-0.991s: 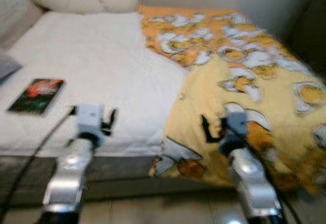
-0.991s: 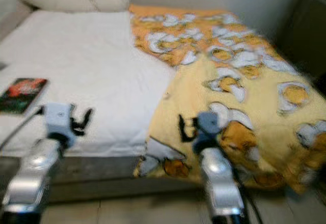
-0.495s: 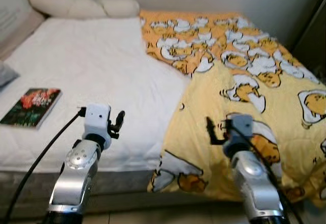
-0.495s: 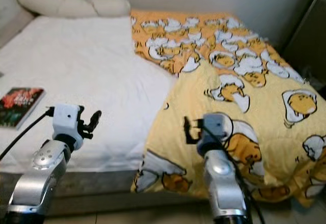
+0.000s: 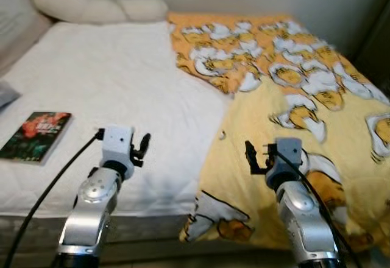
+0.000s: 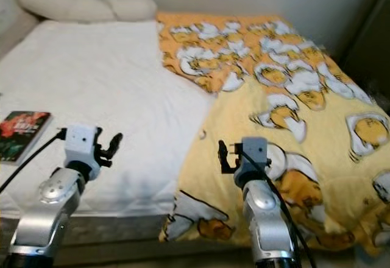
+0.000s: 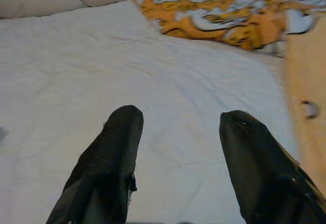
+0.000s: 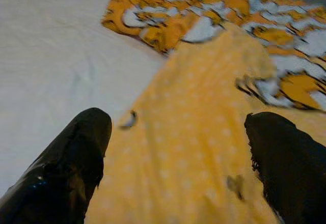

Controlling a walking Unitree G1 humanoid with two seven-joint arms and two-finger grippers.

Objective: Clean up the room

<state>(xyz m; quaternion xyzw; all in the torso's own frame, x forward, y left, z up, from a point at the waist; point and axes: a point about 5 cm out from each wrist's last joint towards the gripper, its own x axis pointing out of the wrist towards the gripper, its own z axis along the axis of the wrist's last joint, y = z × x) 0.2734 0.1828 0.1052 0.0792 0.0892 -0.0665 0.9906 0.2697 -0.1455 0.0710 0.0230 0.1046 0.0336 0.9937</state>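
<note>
Hovering over the bed edge: left gripper (image 7: 175,147) and right gripper (image 8: 173,158), both spread wide, holding nothing.
Left sits above white sheet (image 5: 116,79); right above yellow cartoon blanket (image 5: 292,97). Book (image 5: 35,136) lies on sheet, far left.

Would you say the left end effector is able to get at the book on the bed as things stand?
Probably yes: the book lies flat on bare white sheet to the outer side of the open left end effector, with nothing between them.
</note>
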